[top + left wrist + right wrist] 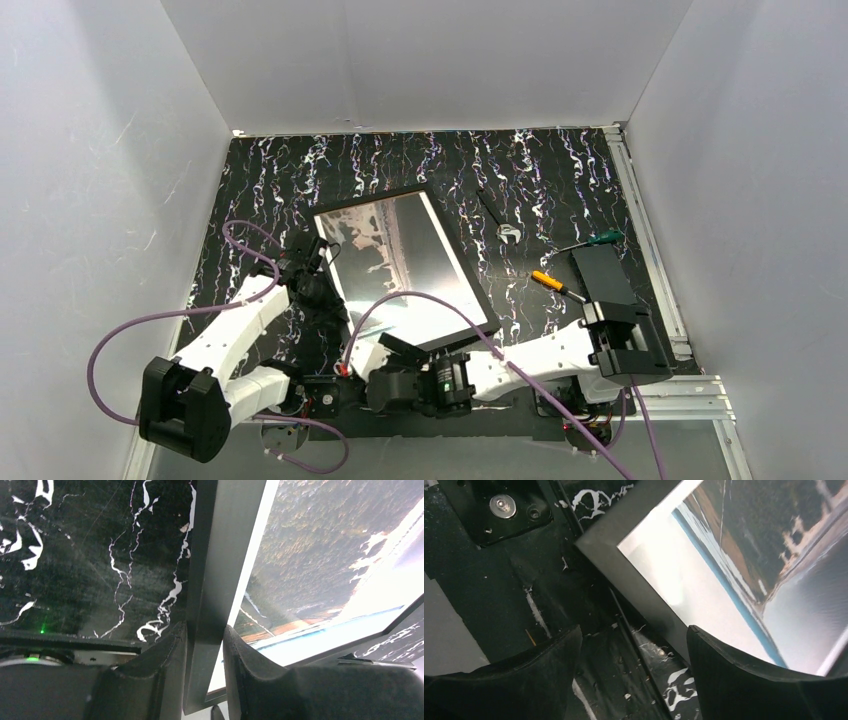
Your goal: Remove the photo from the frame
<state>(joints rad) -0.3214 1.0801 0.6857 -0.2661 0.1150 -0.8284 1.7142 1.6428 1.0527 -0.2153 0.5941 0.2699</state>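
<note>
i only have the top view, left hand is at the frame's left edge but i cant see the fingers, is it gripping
observer: Yes. In the left wrist view the left hand is shut on the frame border, one finger on each side.
operator: is the photo pinched too
observer: The inner finger sits at the white margin of the photo; I cannot tell whether it presses on it.
operator: and the right hand
observer: The right wrist view shows the right hand open wide at a frame corner, gripping nothing.
</note>
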